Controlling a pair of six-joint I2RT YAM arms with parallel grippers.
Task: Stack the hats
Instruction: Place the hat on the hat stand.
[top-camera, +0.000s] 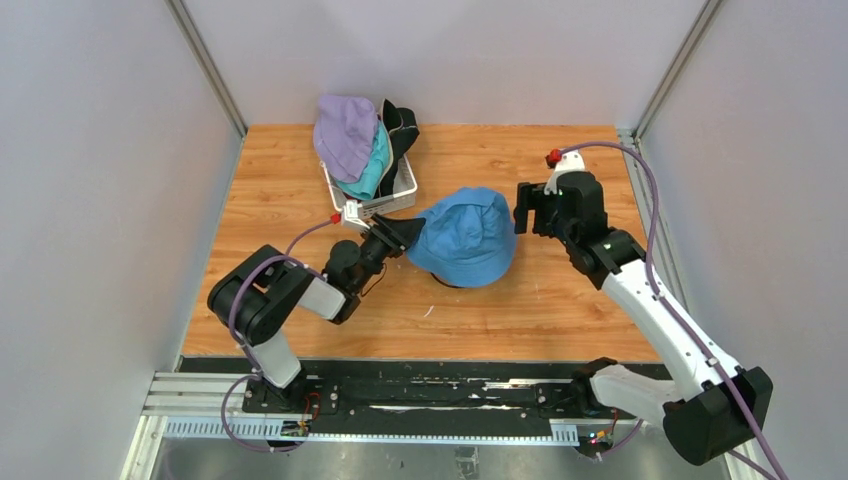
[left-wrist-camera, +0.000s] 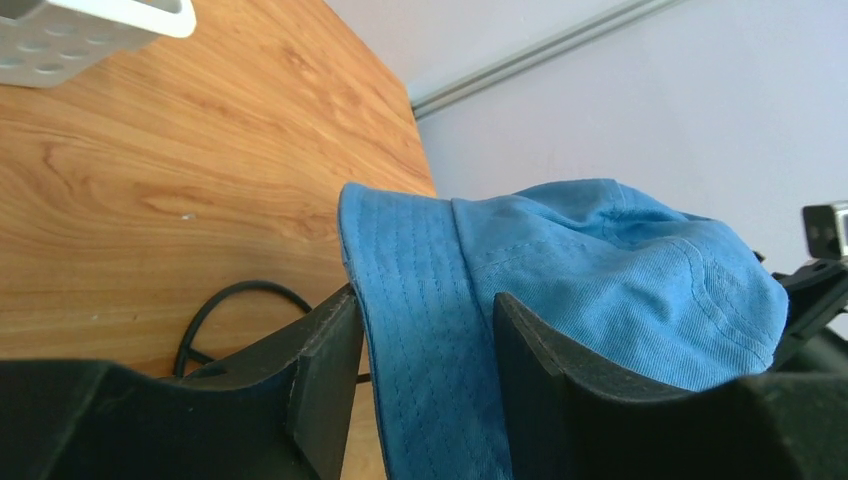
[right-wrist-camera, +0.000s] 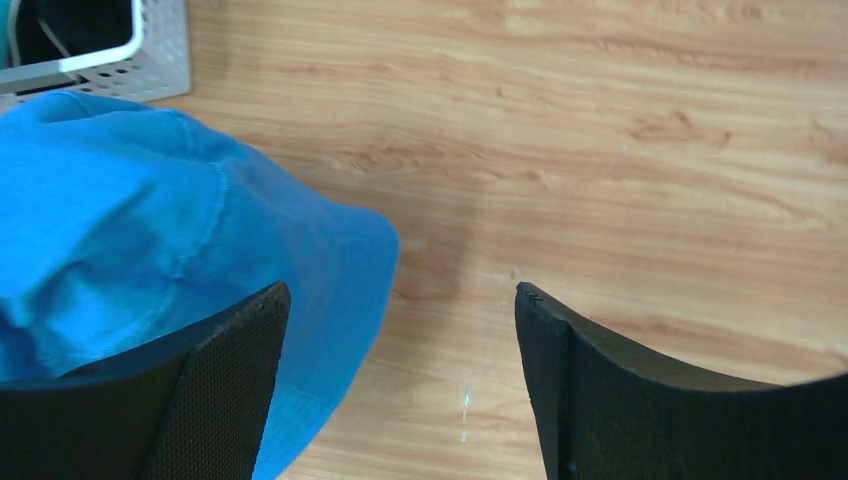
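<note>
A blue hat (top-camera: 465, 237) is held up in the air above the middle of the table. My left gripper (top-camera: 400, 235) is at its left brim. In the left wrist view the fingers (left-wrist-camera: 425, 300) stand apart, and the blue hat's (left-wrist-camera: 600, 260) brim is gripped between them. My right gripper (top-camera: 530, 210) is open just right of the hat. In its wrist view (right-wrist-camera: 400, 290) bare wood shows between the fingers, and the left finger overlaps the blue hat's (right-wrist-camera: 150, 220) edge. A lavender hat (top-camera: 345, 135), a teal hat (top-camera: 372, 170) and a black hat (top-camera: 402, 125) are piled in the basket.
The white lattice basket (top-camera: 400, 195) stands at the back left of the wooden table (top-camera: 520, 300), close behind my left gripper; its corner shows in both wrist views (left-wrist-camera: 90, 30) (right-wrist-camera: 120, 60). A thin black wire loop (left-wrist-camera: 230, 300) lies on the wood under the blue hat's left side. Grey walls enclose the table.
</note>
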